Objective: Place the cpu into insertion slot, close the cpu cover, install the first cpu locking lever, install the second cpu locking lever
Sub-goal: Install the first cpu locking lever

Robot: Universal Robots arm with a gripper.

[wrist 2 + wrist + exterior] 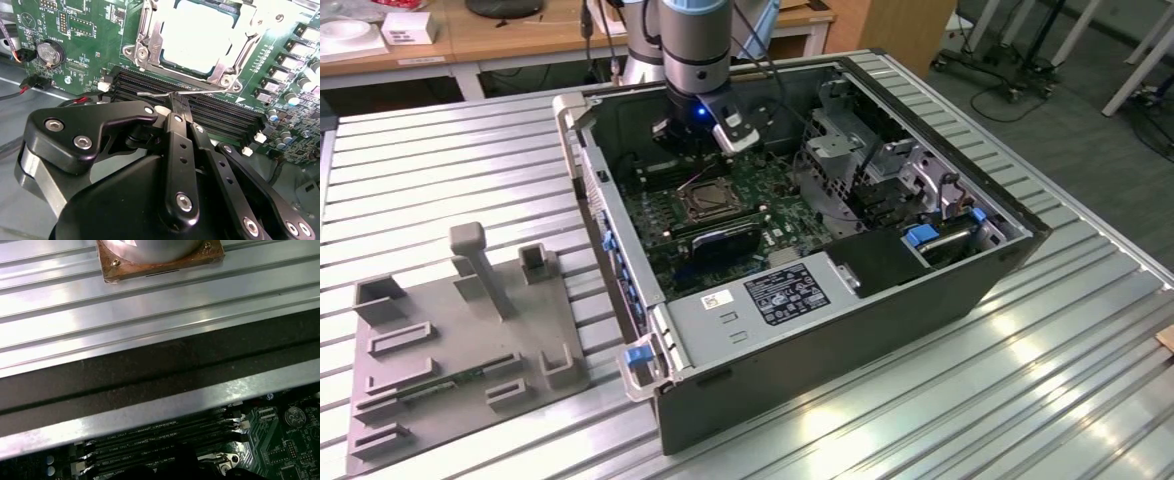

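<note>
White label [786, 293] — its print too small to read.

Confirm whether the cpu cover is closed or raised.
Closed: in the second wrist view the cpu cover lies flat around the cpu seated in its window.

Arm: the arm [694, 40] is hanging almost straight down from 12 o'clock in the exterior view, its grey tube pointing toward 6 o'clock.
Wrist: the wrist [699, 110] is sitting at the tube's 6 o'clock end and is glowing blue.
Gripper: the gripper [178, 101] is pointing down, its black linkages folding inward in the second wrist view.
Fingers: the fingers [176, 145] are pressing together, pinching a thin locking lever [150, 93] at their tips.
</note>
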